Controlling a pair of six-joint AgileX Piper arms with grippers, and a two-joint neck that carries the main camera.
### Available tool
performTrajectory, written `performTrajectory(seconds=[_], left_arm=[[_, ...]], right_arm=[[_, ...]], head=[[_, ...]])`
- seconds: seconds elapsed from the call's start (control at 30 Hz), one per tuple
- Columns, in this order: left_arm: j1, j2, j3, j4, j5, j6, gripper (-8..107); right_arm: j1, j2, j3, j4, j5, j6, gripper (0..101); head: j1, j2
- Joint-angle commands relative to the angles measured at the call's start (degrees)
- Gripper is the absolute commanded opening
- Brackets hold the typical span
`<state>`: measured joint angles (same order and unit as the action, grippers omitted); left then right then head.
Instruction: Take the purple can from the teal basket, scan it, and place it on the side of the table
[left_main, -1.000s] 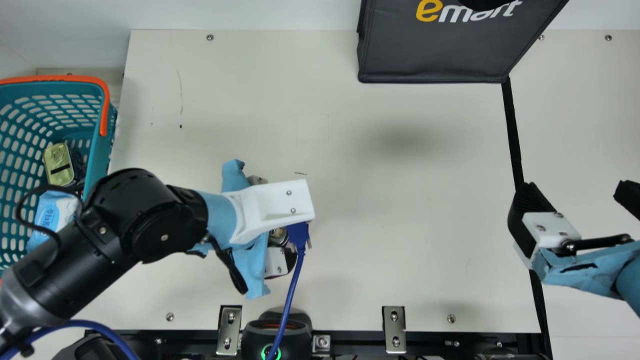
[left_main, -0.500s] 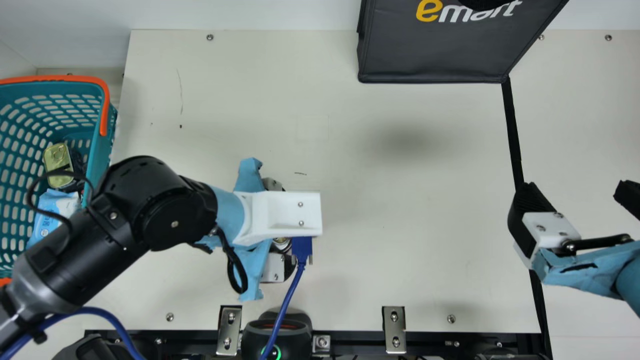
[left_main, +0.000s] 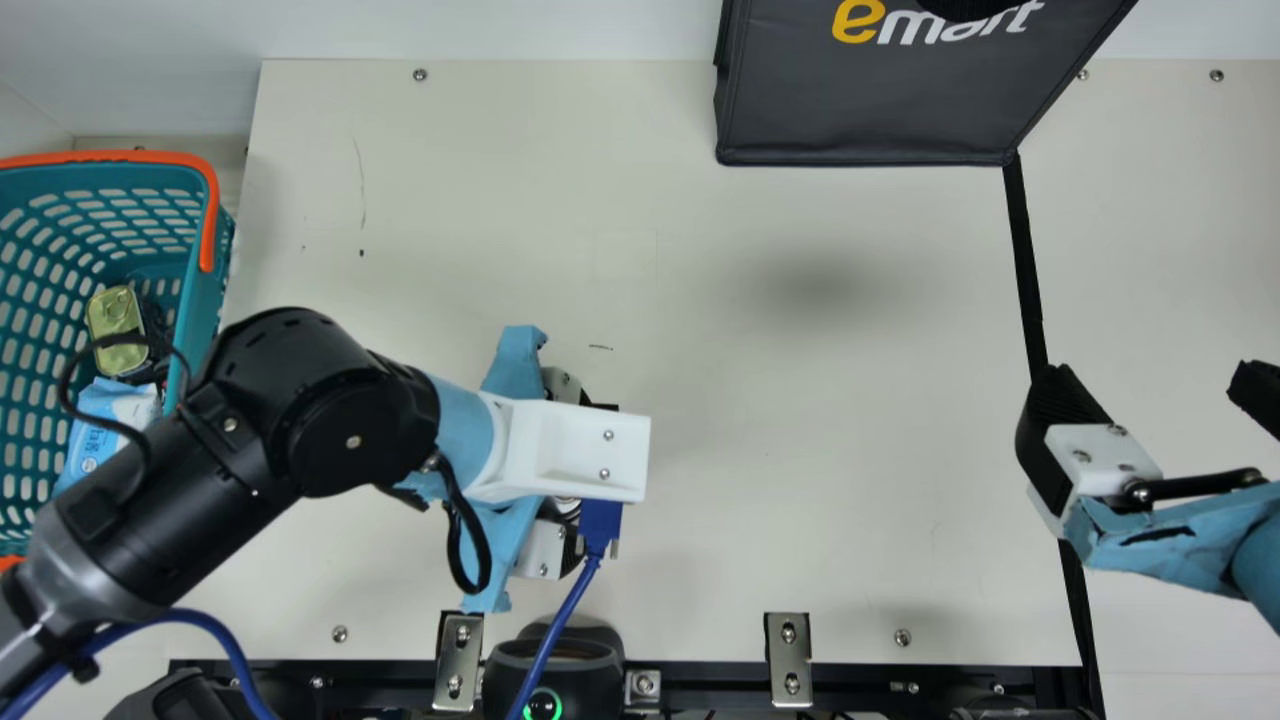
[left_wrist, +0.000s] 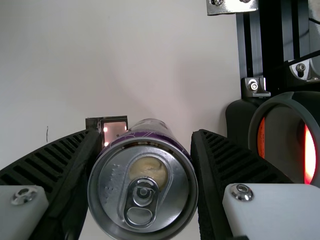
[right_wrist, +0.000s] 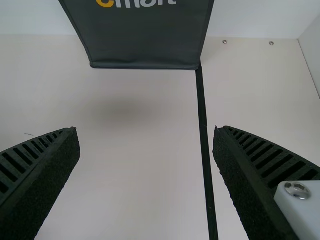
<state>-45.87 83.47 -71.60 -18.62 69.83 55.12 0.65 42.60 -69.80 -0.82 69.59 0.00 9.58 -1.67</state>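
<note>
Your L gripper (left_main: 541, 549) has the purple can (left_wrist: 145, 175) clamped, lid end facing you in the L wrist view, over the table (left_main: 720, 560) nr the red-lit scanner (left_main: 545, 662). Your R gripper (left_main: 1152, 384) is wide open on the R side, nr the blk strip (left_main: 1028, 260). Teal basket (left_main: 197, 310), far L, holds a gold tin (left_main: 115, 315) & blue-white pack (left_main: 105, 410).
</note>
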Motion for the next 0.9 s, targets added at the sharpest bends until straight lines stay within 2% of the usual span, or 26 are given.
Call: performTrajectory(seconds=[0.0, 0.87], left_arm=[[0.4, 0.3, -0.3, -0.1, 0.1, 0.2, -8], [5.6, 6.9, -2.9, -1.8, -2.7, 1.7, -8]], right_arm=[[0.0, 0.0, 0.0, 0.0, 0.0, 0.0, 95], [0.0, 0.0, 0.0, 0.0, 0.0, 0.0, 95]], head=[[-1.7, 0.1], [-1.7, 0.1]])
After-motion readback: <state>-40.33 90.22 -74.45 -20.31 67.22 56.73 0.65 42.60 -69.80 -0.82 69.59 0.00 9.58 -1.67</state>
